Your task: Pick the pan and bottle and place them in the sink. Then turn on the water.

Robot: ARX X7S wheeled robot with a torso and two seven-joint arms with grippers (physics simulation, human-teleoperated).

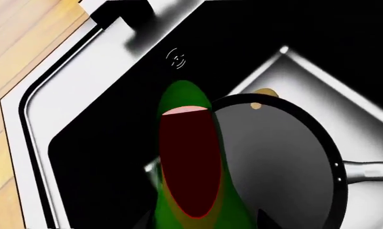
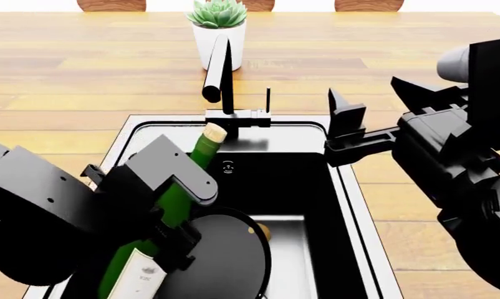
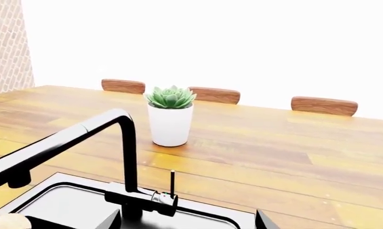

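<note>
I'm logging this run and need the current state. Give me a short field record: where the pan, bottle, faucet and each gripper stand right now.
pan: lying in the sink, black, at the near end
bottle: held by the left gripper, over the basin, slanted, cork end toward the faucet
faucet: upright behind the basin, lever vertical, no water showing
right gripper: open, empty, above the sink's right rim, near the faucet
plant pot: on the wooden counter behind the faucet
done so far: pan in; bottle not released; water off

Dark green bottle [image 2: 192, 180], black pan [image 2: 225, 261], black sink [image 2: 292, 180], white plant pot [image 2: 218, 43].
</note>
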